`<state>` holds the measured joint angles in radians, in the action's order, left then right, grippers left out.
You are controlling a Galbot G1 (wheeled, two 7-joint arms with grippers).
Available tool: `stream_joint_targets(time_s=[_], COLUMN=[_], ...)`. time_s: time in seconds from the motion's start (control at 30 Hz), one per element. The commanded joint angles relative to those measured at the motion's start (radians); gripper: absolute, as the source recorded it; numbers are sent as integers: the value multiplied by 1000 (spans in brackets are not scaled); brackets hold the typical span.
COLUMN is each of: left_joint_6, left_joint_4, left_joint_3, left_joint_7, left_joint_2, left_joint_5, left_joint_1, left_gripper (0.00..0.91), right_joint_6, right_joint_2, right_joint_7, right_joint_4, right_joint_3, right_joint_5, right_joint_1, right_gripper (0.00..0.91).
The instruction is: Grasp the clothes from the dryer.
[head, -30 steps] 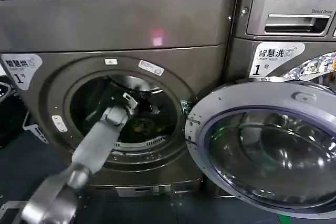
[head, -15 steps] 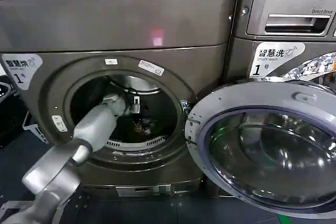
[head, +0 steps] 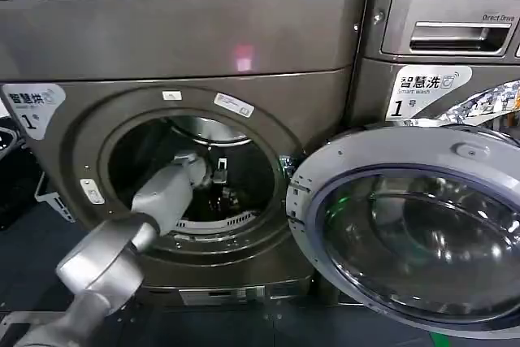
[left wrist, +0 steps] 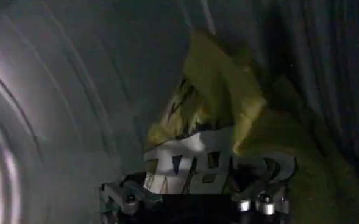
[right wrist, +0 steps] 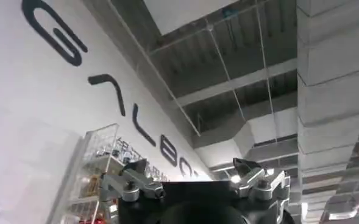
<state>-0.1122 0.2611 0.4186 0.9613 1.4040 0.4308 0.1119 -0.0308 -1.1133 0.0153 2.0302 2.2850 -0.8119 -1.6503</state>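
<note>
While "LG", neighbour; dryer "1"

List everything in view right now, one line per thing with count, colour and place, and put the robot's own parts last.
dryer: one, bronze-grey, left of the head view, porthole open.
dryer door: one, grey rim with dark glass, swung open to the right.
LG machine: one, bronze-grey, right of the dryer.
clothes: one, yellow-green with white and dark patches, inside the drum just ahead of the left gripper.
left gripper: one, grey, reached into the drum, open.
right gripper: one, grey and black, pointing up at a ceiling, open.
</note>
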Motion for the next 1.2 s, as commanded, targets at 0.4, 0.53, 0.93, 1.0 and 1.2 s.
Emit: stream_joint_targets(time_s=[0.4, 0.53, 0.93, 1.0, 1.2], left_joint_6=[-20, -24, -2, 10, 88], left_joint_4=[-23, -28, 83, 111, 300], left_joint_3=[-3, -3, -195, -255, -408], left_joint_7=[37, 50, -218, -325, -527], left_joint_2=[-8, -5, -38, -47, -85], left_joint_5=[-35, -35, -67, -83, -82], left_joint_1=[-3, -3, -59, -80, -211], left_gripper=[0, 0, 0, 0, 0], right_joint_6=[1, 1, 2, 2, 3], right_joint_2=[-2, -4, -16, -17, -18], right_joint_7=[-2, -2, -4, -2, -4], right_joint_4=[5, 2, 10, 10, 12], right_joint_3=[2, 4, -15, -19, -26], right_joint_5=[0, 0, 4, 5, 7], right_joint_1=[-4, -4, 10, 12, 13], right_gripper=[907, 907, 907, 907, 907])
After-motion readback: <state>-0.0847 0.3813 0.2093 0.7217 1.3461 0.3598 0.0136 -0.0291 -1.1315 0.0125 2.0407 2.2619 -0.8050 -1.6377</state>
